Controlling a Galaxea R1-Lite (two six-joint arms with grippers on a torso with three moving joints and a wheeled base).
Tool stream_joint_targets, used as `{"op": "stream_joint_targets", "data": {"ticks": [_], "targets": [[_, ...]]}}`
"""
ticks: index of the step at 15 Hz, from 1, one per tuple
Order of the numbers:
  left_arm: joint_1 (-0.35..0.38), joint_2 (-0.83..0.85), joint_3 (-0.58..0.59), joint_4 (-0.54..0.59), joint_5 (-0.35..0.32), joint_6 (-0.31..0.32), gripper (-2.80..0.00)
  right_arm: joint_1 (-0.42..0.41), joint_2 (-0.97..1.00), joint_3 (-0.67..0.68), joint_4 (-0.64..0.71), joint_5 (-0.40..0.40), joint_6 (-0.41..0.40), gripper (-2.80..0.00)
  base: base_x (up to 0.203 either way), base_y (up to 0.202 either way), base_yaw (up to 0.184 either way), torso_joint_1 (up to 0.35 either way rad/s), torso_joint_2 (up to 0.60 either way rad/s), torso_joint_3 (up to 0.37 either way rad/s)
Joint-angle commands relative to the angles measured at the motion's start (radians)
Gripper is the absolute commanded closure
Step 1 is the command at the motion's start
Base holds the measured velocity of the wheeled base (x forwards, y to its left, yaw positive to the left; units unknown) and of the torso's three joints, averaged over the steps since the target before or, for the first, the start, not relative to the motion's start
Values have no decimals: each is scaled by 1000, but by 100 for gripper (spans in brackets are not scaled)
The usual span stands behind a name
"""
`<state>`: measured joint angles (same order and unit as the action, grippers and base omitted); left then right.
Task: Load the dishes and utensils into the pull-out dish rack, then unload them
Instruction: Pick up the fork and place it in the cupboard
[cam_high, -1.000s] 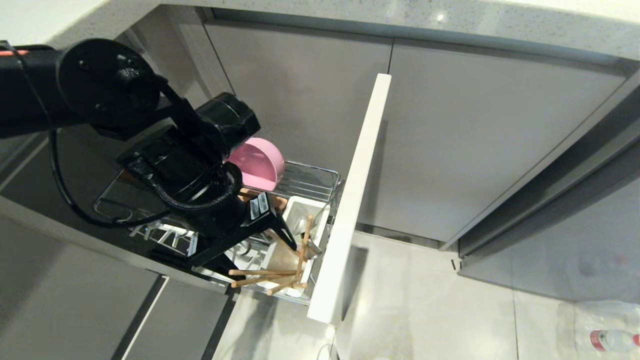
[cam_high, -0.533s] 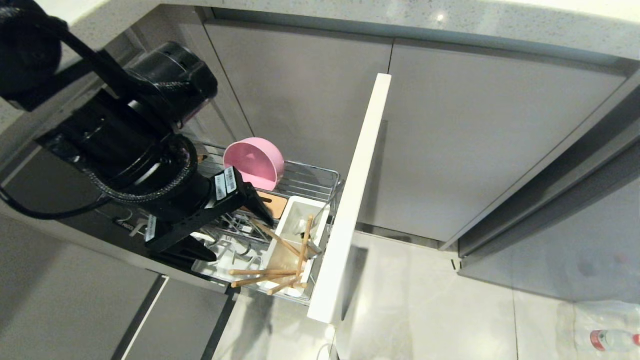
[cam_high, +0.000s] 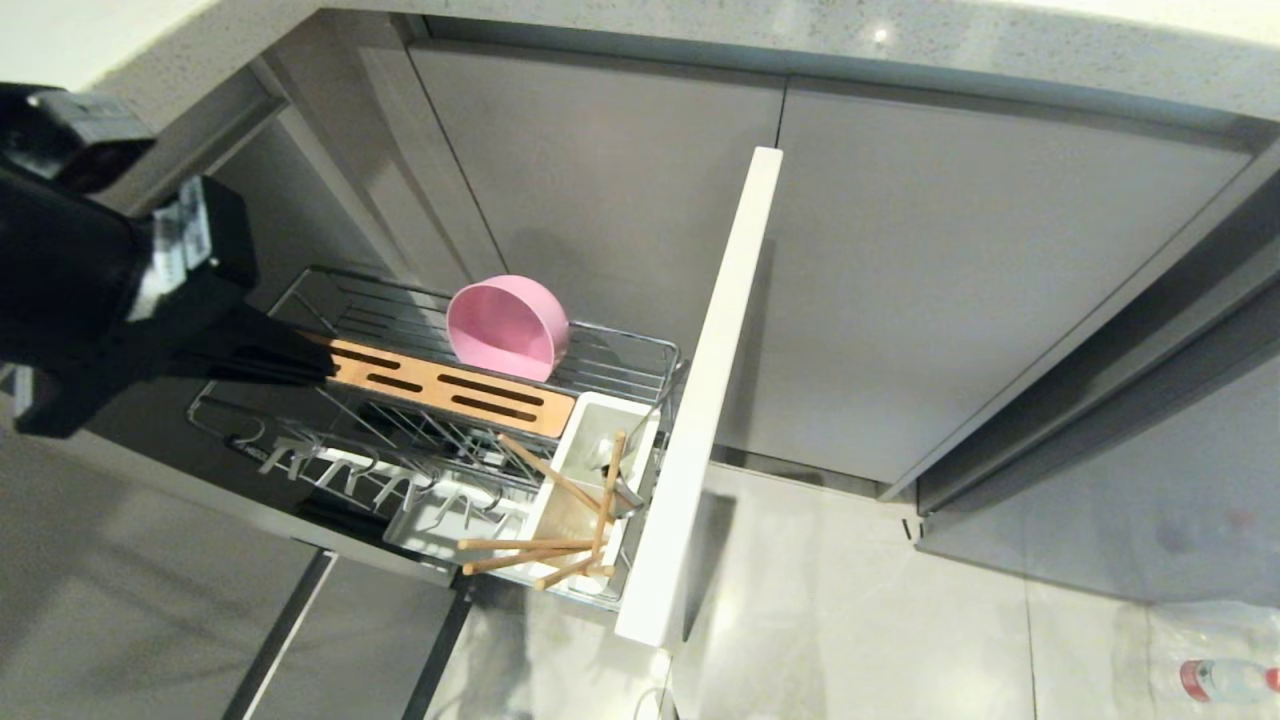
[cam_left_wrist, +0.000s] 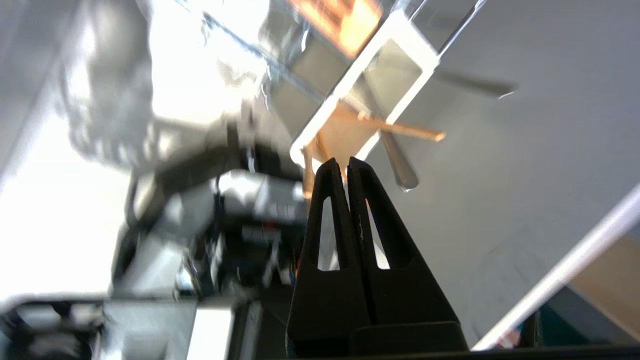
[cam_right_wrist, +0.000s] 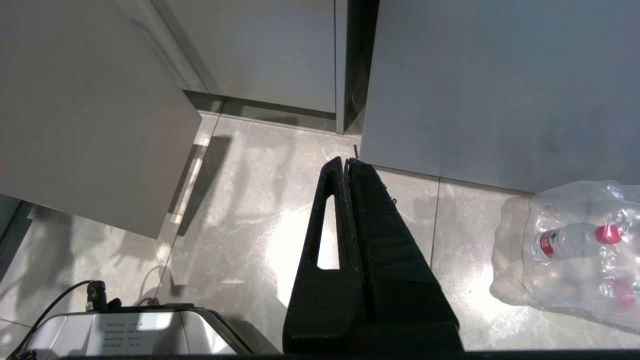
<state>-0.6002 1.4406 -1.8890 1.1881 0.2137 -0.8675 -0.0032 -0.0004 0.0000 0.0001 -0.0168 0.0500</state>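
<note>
Two pincers are mine. My left pincer (cam_high: 300, 365) hangs at the far left end of the pull-out dish rack (cam_high: 640, 350), its fingers pressed together with nothing between them, tips over the near end of the slotted wooden strip (cam_high: 440, 388). Past those tips, further along the rack, the pink bowl (cam_high: 508, 326) sits tilted on its side on the wire shelf, well apart from my pincer. Beyond the strip's far end stands the white utensil caddy (cam_high: 590, 425), with the wooden chopsticks (cam_high: 560, 480) leaning out of it at angles; several more sticks lie across the rack's front edge. Metal utensil handles stick out of the caddy in my left wrist view. All of these are away from my tips, towards the white cabinet front (cam_high: 715, 380). My right pincer (cam_right_wrist: 347, 162) is closed too, empty, parked over the tiled floor (cam_right_wrist: 240, 225) near a wrapped pack of water bottles (cam_right_wrist: 575, 245).
</note>
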Motion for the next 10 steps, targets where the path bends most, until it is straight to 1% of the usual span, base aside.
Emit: {"op": "stream_joint_targets", "data": {"ticks": [1,2,3,5,7,8,10], "targets": [[5,-95,-19,4,35,24,0,0,0,2,1,0,1,0,0,0,0,0,0,0],[22,-131,-35,2,60,65,0,0,0,2,0,0,1,0,0,0,0,0,0,0],[68,-166,-44,-2,76,125,0,0,0,2,0,0,1,0,0,0,0,0,0,0],[212,-225,-50,-10,81,273,0,0,0,2,1,0,1,0,0,0,0,0,0,0],[356,-292,-52,-37,62,432,0,0,0,2,0,0,1,0,0,0,0,0,0,0],[419,-318,-53,-44,46,505,0,0,0,2,1,0,1,0,0,0,0,0,0,0],[570,-369,-54,-52,-1,644,0,0,0,2,0,0,1,0,0,0,0,0,0,0]]}}
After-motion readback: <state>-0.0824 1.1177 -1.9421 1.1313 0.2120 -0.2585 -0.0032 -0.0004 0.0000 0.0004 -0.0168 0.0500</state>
